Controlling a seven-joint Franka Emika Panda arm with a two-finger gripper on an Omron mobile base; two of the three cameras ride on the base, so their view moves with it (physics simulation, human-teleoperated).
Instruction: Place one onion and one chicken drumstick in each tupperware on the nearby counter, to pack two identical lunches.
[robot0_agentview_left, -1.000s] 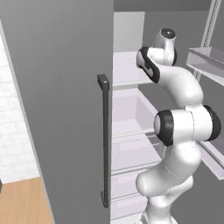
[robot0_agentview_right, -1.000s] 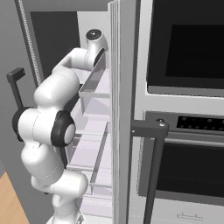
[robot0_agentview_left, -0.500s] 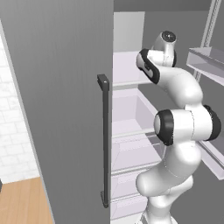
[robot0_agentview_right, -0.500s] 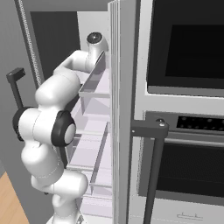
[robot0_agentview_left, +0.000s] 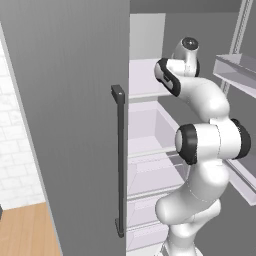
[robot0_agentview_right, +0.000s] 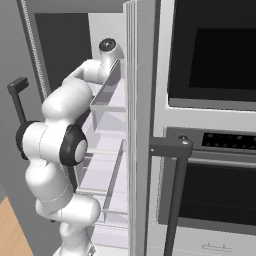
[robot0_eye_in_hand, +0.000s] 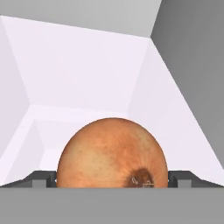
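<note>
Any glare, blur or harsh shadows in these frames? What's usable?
Hand view: sharp, flat even light; the onion looms large between the open hand's fingertips, soft sheen, no glare, bottom cropped. Left base view: clean render, the grey fridge door blocks much of the interior. Right base view: no blur; the oven glass is dark, without reflections.

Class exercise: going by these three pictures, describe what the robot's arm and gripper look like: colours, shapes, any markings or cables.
The arm is glossy white, built of rounded tubular segments with bulging elbows. Dark, almost black, bands and round caps mark its joints. No cables or markings show. Of the gripper, two small dark grey blocky fingertips show in the hand view.
</note>
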